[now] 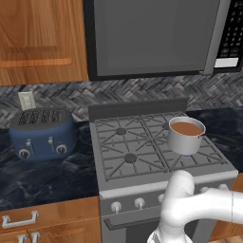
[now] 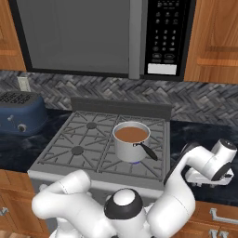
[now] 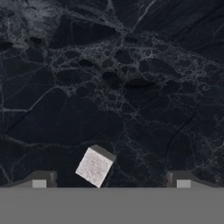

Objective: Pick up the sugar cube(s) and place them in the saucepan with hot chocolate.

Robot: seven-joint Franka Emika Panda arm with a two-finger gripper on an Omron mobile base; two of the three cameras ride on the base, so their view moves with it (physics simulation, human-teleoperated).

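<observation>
The arm is bending out to the right of the stove, its hand hanging over the dark marbled counter. The gripper is pointing down with its fingers spread wide, holding nothing. A small white, grainy sugar cube is lying on the counter between the fingertips. Farther off, the round silver saucepan of brown hot chocolate is sitting on a right burner.

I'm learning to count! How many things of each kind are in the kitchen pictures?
Sugar cube: 1
Saucepan: 1
Toaster: 1
Stove: 1
Microwave: 1
Gripper: 1, open above the counter
Total: 6
</observation>
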